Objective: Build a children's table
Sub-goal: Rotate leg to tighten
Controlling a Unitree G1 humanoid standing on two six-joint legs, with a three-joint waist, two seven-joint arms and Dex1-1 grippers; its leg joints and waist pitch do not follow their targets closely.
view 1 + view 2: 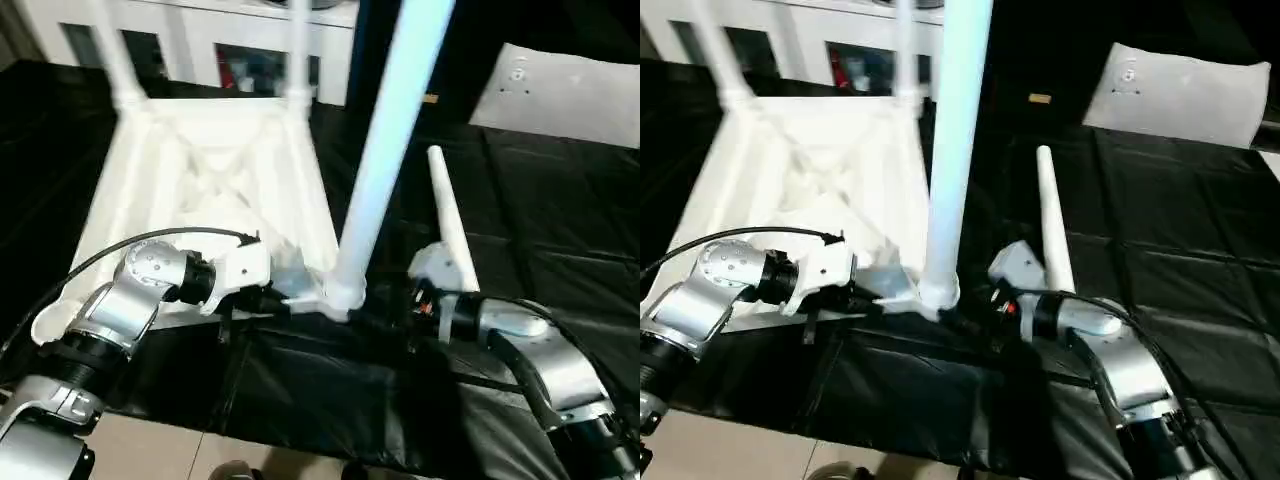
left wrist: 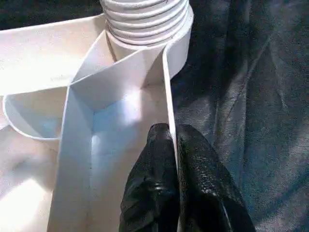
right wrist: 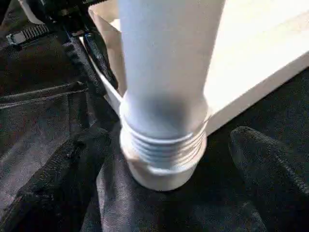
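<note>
Right wrist view: leg [image 3: 166, 72] shows bare threads above its socket [image 3: 161, 166], right tool [image 3: 166, 159] apart; may tip. Left tool [image 2: 175, 159] pinches the table rim [image 2: 169, 92].

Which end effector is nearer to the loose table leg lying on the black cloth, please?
The right. The right end effector sits just beside the loose leg, open around the upright leg's threaded base. The left end effector is farther off, pinching the tabletop's rim.
</note>
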